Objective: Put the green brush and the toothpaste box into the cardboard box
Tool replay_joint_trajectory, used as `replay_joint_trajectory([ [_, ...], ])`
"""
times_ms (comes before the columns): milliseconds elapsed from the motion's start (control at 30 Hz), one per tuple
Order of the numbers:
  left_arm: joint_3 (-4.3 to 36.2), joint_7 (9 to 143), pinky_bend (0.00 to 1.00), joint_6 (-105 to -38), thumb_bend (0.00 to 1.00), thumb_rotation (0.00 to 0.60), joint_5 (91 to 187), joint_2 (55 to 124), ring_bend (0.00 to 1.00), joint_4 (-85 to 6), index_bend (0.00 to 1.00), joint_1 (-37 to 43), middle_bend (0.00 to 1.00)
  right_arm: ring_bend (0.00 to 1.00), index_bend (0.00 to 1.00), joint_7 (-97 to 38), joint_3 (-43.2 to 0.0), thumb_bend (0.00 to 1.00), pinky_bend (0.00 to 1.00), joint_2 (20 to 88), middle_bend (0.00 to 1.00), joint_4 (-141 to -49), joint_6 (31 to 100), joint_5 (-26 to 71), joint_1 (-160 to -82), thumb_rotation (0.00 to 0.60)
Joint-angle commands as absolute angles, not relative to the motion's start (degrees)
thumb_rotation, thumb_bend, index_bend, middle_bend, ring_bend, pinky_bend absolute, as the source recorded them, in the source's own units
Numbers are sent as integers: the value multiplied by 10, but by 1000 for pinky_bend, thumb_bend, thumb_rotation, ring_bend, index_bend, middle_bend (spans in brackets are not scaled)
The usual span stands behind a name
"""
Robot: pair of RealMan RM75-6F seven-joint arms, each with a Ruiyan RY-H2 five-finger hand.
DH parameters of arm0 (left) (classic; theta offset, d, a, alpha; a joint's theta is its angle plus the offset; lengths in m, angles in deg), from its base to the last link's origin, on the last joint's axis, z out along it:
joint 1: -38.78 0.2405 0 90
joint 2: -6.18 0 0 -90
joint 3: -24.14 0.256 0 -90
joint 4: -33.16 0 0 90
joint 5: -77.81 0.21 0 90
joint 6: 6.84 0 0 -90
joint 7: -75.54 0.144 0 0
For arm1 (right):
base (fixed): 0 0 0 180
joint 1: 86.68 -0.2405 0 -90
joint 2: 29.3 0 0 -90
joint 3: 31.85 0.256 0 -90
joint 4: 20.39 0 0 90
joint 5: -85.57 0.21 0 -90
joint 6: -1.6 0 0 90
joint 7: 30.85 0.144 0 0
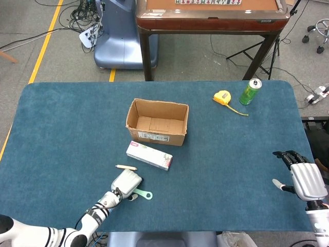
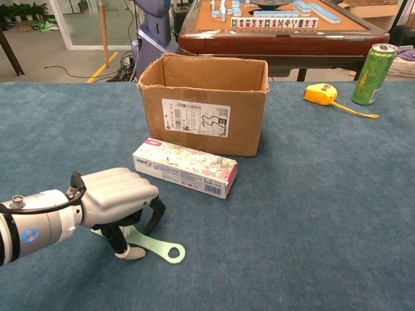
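Note:
The green brush (image 2: 159, 247) lies on the blue table near its front edge, its ring-ended handle (image 1: 144, 194) pointing right. My left hand (image 2: 117, 194) covers the brush's head, with the fingers curled down around it. The hand (image 1: 126, 181) sits just below the toothpaste box (image 1: 149, 155). That flowered toothpaste box (image 2: 185, 167) lies flat in front of the cardboard box (image 2: 204, 116), which stands open-topped at mid-table (image 1: 157, 136). My right hand (image 1: 303, 177) hovers at the table's right edge, fingers apart, holding nothing.
A yellow tape measure (image 1: 222, 96) and a green can (image 1: 250, 91) stand at the back right. A thin wooden stick (image 1: 126, 167) lies left of the toothpaste box. Behind the table stands a brown mahjong table (image 2: 279, 29).

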State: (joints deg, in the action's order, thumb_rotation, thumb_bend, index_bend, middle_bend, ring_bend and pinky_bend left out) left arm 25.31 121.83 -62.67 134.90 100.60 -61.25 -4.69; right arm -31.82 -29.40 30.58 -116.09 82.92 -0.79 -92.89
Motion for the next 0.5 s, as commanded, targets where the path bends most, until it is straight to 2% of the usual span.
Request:
replay_joint_trajectory([
  [33, 254, 1218, 1000, -628, 198, 600, 1348, 1007, 1000, -612, 551, -47, 1000, 217, 270, -318, -294, 1, 375, 306, 334, -1161, 829, -8, -929, 600],
  [500, 259, 1208, 1000, -633, 199, 600, 1359, 1007, 1000, -608, 634, -47, 1000, 217, 270, -317, -294, 1, 375, 306, 333, -1161, 830, -8, -928, 600],
])
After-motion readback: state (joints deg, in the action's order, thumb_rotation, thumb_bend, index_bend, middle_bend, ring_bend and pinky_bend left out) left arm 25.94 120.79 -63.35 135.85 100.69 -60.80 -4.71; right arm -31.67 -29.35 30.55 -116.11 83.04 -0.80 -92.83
